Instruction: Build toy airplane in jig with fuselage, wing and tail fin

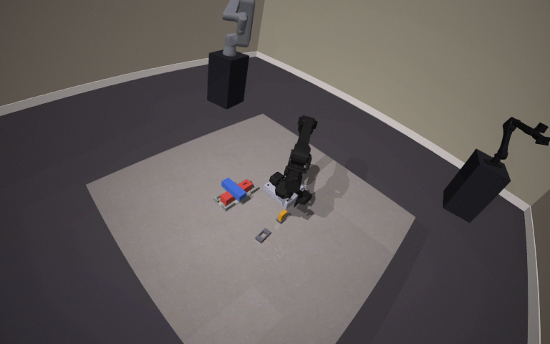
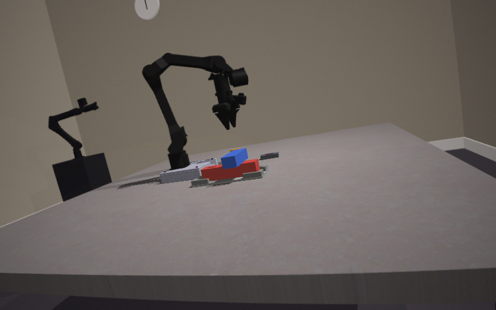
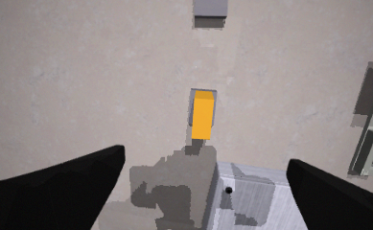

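The red fuselage (image 1: pixel 227 198) (image 2: pixel 229 171) lies in the grey jig (image 1: pixel 230 207) (image 2: pixel 252 175). The blue wing (image 1: pixel 233 188) (image 2: pixel 234 157) sits across its top. The orange tail fin (image 1: pixel 282 215) (image 3: pixel 203 115) lies on the table apart from the jig, with a grey edge showing around its far end. My gripper (image 1: pixel 300 199) (image 2: pixel 227 123) (image 3: pixel 205 160) is open and empty. It hangs well above the table, pointing down, with the fin just ahead of the fingertips in the wrist view. A strip of the jig (image 3: pixel 365 144) shows at the right edge of the wrist view.
A small grey holder (image 1: pixel 263 235) (image 2: pixel 269 155) (image 3: pixel 211 7) lies beyond the fin. My white base plate (image 1: pixel 271 189) (image 2: pixel 181 174) (image 3: pixel 250 201) is beside the jig. Two other arms stand on black pedestals (image 1: pixel 227 79) (image 1: pixel 476 185) (image 2: pixel 81 174) off the table.
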Controlling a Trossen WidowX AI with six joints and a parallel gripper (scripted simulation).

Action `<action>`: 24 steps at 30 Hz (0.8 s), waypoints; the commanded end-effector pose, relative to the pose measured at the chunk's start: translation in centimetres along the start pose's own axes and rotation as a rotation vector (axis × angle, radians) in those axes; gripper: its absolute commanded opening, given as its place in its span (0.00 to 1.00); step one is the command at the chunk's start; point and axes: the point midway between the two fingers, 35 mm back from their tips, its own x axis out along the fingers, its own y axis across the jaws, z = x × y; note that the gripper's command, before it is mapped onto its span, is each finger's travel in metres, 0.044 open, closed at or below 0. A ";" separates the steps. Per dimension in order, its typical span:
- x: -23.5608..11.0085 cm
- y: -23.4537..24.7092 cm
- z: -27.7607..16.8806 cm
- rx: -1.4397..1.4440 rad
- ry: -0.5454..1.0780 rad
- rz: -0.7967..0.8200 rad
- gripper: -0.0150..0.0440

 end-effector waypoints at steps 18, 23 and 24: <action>7.4 0.2 -0.4 0.008 0.005 -0.001 1.00; 8.3 0.2 -0.3 0.008 0.005 -0.001 1.00; 8.4 0.2 -0.3 0.008 0.005 -0.001 1.00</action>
